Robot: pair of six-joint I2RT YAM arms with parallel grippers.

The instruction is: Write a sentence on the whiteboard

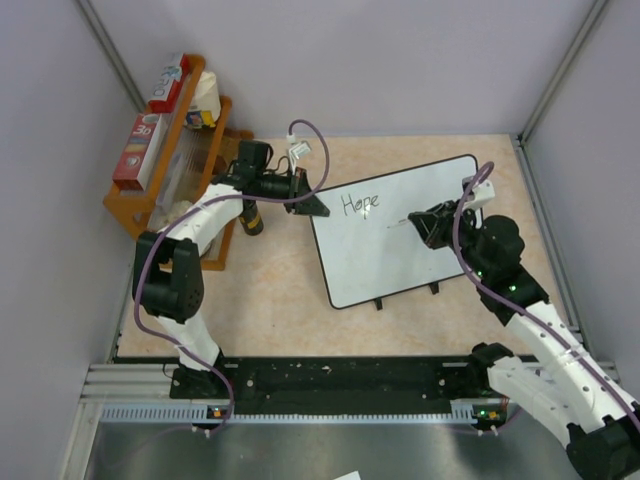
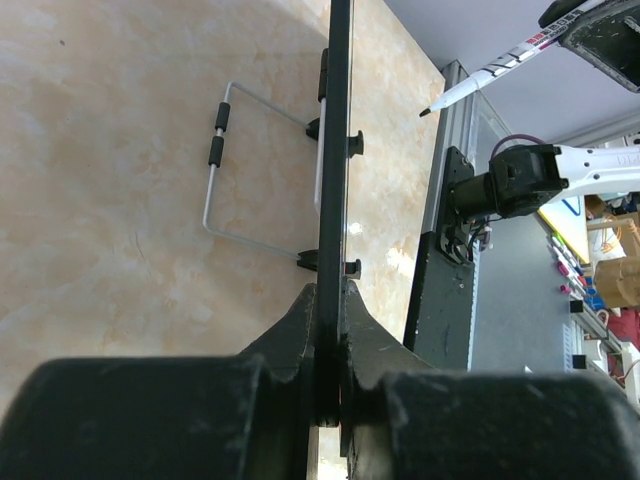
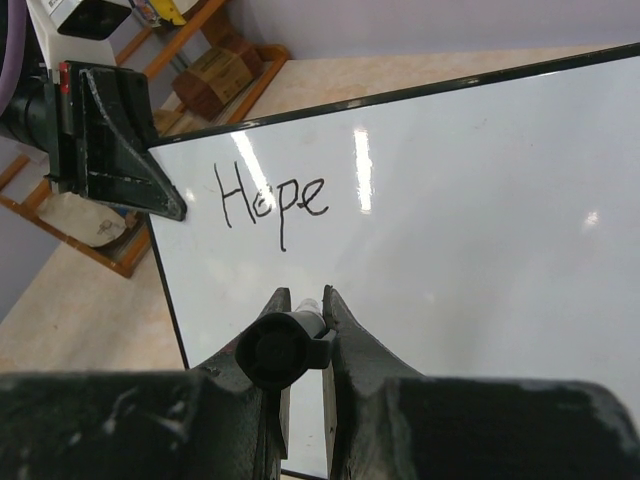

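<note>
Inventory, from the near edge of the worktop to the far edge.

1. Near edge: black rail (image 1: 330, 378) carrying both arm bases, with a grey metal sheet (image 1: 330, 450) in front of it.
2. Right arm, reaching in from the near right corner. The right gripper (image 3: 304, 295) is clenched on a marker (image 2: 495, 68), the barrel pinched between both fingers and the tip aimed at the board. From the left wrist camera the tip stands apart from the board's face. Print runs along the barrel, too small to read.
3. Whiteboard (image 3: 480, 200), in the middle of the worktop and nearer the right edge. It is glossy white with a thin black rim and rounded corners. Two black feet (image 1: 433, 289) sit on its nearer long side, and a wire prop (image 2: 225, 170) is behind it. Lamp glare streaks the surface.
4. Sentence (image 3: 270, 195), in the board's far left part: dark handwriting that reads "Hope", one word on one line.
5. Left gripper (image 2: 333, 300), shut tight on the board's left rim with one finger on each face, just beside the "H". It does not cover the writing.
6. Dark cylinder (image 1: 251, 220), under the left arm near the left edge. I cannot tell what it is.
7. Far left corner: wooden rack (image 1: 122, 207) holding long cartons. A red box (image 1: 138, 140) is marked "30", and a white container (image 1: 207, 92) stands behind it. The other carton labels are unreadable.
</note>
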